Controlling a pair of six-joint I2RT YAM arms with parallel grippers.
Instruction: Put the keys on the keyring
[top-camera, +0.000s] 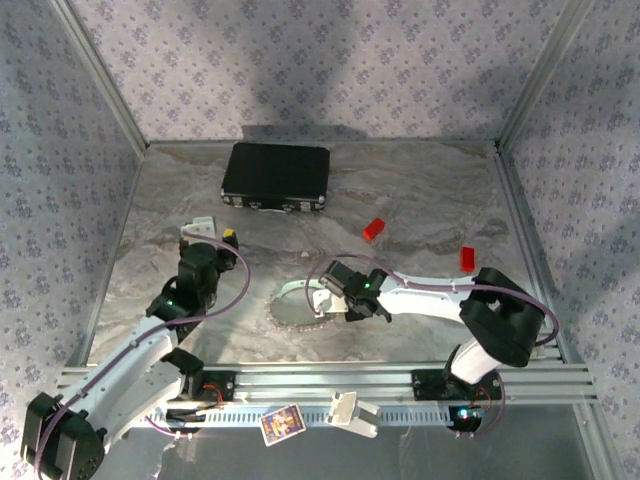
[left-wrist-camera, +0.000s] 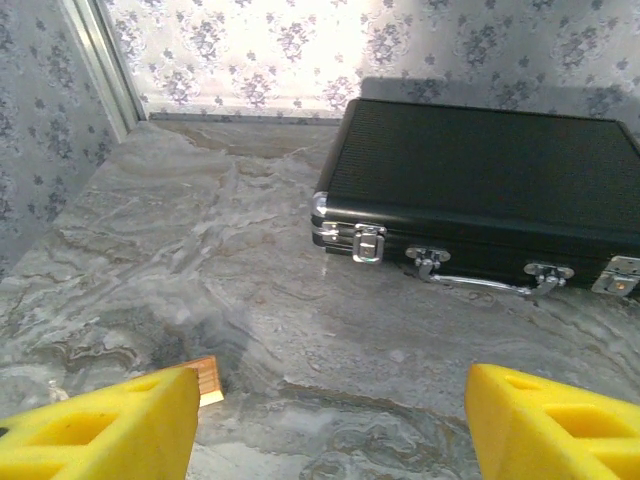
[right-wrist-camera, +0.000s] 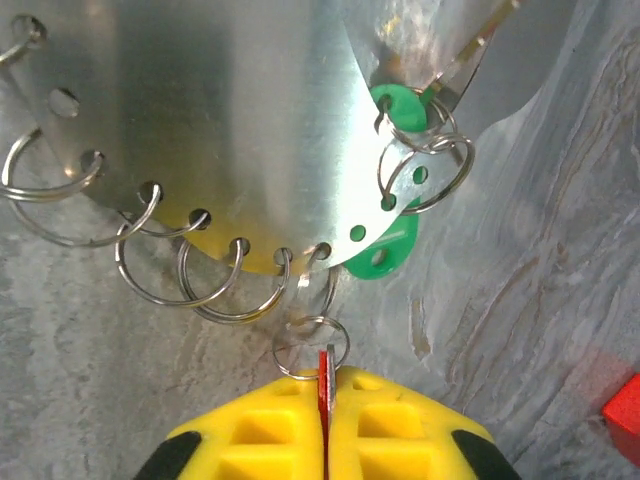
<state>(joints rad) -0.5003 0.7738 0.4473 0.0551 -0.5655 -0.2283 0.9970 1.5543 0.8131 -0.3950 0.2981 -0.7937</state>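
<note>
Near rail: a small printed card (top-camera: 282, 423) and a white part (top-camera: 352, 412) are seen lying on the metal rail (top-camera: 520, 378) between the two arm bases.

Left gripper (left-wrist-camera: 332, 400): its yellow fingers (left-wrist-camera: 100, 425) are spread wide and nothing is held between them. It is held over bare marbled table (left-wrist-camera: 200, 260) left of centre and is pointed toward the far side.

Tan piece (left-wrist-camera: 205, 378): a small flat piece is seen on the table just beside the left finger; what it is cannot be told.

Right gripper (right-wrist-camera: 327, 400): its fingers are pressed together on the red key (right-wrist-camera: 324, 372), which is gripped edge-on. It is placed near the table's middle, right over the keyring.

Keyring (right-wrist-camera: 250, 130): a curved, shiny band pierced with a row of holes is laid near the table's centre, with split rings (right-wrist-camera: 215, 285) hung through the holes. One small ring (right-wrist-camera: 312, 345) is seen touching the tip of the red key.

Green key (right-wrist-camera: 383, 260): it is hung on rings at the right end of the band and is partly hidden behind it.

Red blocks: one (top-camera: 373, 228) is laid beyond the keyring, another (top-camera: 467, 259) farther right, and they are well apart.

Black case (top-camera: 275, 177): it is laid flat and closed at the far side, left of centre, with its latches and handle turned toward the near side.
</note>
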